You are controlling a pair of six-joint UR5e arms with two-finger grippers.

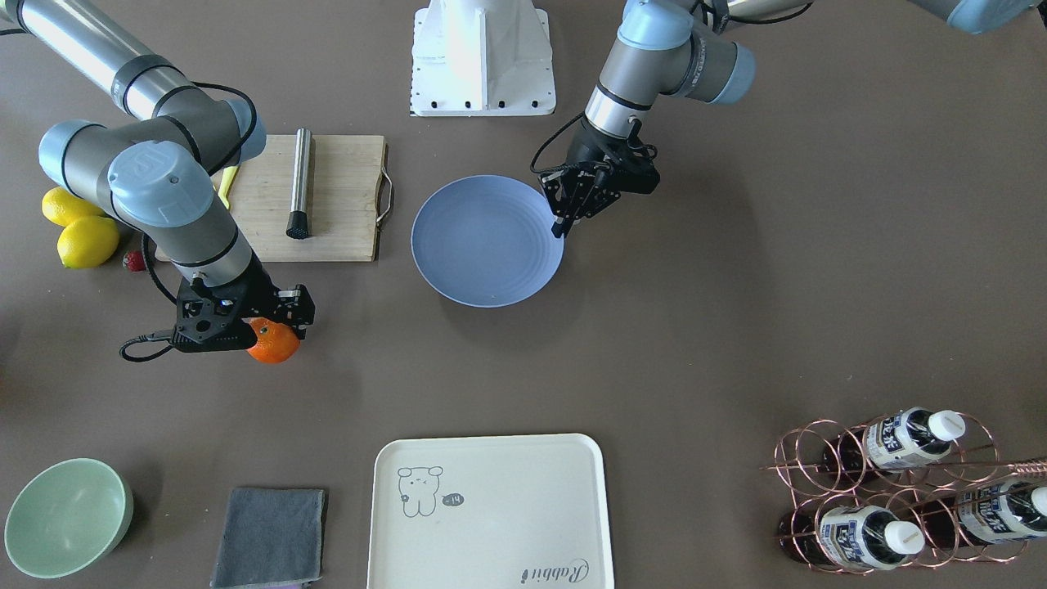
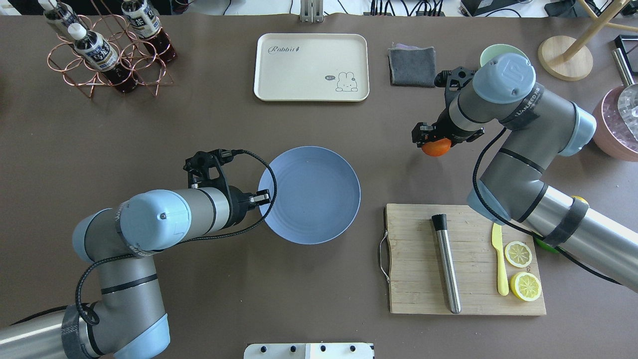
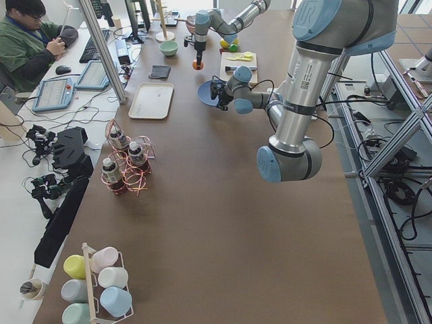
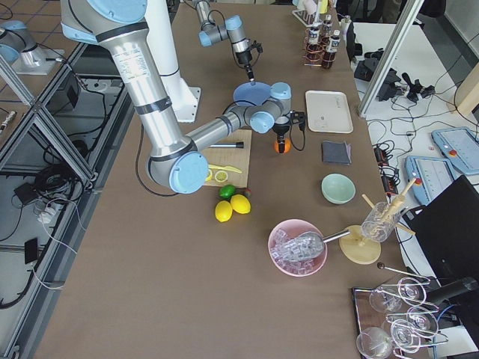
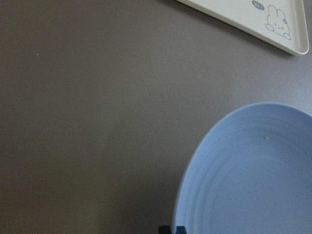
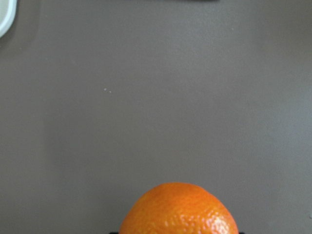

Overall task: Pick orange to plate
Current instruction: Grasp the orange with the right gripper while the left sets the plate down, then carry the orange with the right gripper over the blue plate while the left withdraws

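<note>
Exterior front-facing view shows us the right gripper (image 1: 266, 327) with its jaws clamped on the orange (image 1: 276, 345), well apart from the plate (image 1: 483, 245). We cannot tell whether the fruit touches the tabletop (image 1: 695, 327). Our left gripper (image 1: 561, 227) hangs at the plate's rim, jaws pressed together.

Left arm (image 2: 149, 222): enters from the robot's left side, elbow folded, forearm lying level toward mid-table.
Left wrist: bent so that the tool points down.
Left gripper (image 1: 560, 231): fingers drawn together into one dark tip, holding the plate's rim.
Right arm (image 2: 518, 164): enters from the robot's right side, elbow bent, reaching forward over the table.
Right wrist: turned downward.
Right gripper (image 1: 272, 334): points down, jaws clamped on the orange (image 1: 278, 345).
</note>
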